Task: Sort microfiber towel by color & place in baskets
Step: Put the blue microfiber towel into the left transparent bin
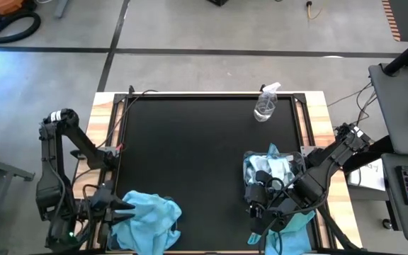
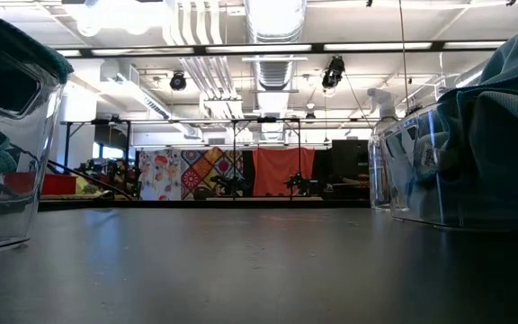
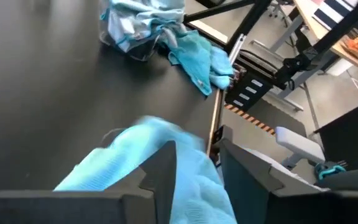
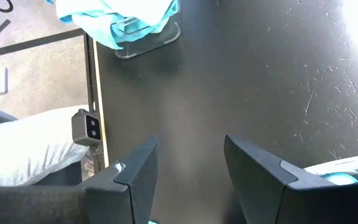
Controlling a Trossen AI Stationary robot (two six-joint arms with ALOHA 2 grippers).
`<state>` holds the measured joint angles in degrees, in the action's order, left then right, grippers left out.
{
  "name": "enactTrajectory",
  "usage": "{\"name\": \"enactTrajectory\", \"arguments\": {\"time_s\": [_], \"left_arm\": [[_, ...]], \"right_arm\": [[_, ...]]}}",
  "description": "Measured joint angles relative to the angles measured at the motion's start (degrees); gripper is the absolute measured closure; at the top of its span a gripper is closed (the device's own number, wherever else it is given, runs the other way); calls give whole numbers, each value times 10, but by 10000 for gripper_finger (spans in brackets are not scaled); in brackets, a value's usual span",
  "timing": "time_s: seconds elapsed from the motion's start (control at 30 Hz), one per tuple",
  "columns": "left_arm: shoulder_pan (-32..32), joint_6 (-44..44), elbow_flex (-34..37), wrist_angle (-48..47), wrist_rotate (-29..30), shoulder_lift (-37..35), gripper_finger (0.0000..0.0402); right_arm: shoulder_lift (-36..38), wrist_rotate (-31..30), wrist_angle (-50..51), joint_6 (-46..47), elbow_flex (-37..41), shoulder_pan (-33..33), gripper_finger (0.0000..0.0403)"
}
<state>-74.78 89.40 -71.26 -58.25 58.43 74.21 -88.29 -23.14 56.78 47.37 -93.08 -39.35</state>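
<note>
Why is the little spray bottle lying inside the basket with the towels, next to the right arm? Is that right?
Not quite. The spray bottle stands by itself on the black table, near its far edge, away from the basket beside the right arm's fingers. The high view shows it.

Turquoise towels point(image 1: 146, 219) heaped over left basket point(image 4: 143, 34); paler towels point(image 1: 269, 168) crumpled in right basket point(image 2: 421, 171), one turquoise point(image 1: 289, 230) beside it

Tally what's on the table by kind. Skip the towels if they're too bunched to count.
Baskets: 2 (left basket, right basket)
Spray bottle: 1
Towels: heaped in and beside the baskets, so they can't be counted
Total counted: 3
</note>
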Motion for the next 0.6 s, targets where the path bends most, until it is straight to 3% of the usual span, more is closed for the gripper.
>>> {"name": "enactTrajectory", "arguments": {"time_s": [0.17, 0.4, 0.6], "left_arm": [[1, -73, -39, 4, 2, 0, 271], [35, -175, -69, 0, 81, 0, 271], [109, -261, -79, -2, 35, -1, 272]], "right_arm": [[0, 0, 0, 0, 0, 0, 225], [0, 0, 0, -3, 0, 0, 225], [0, 0, 0, -7, 0, 0, 225]]}}
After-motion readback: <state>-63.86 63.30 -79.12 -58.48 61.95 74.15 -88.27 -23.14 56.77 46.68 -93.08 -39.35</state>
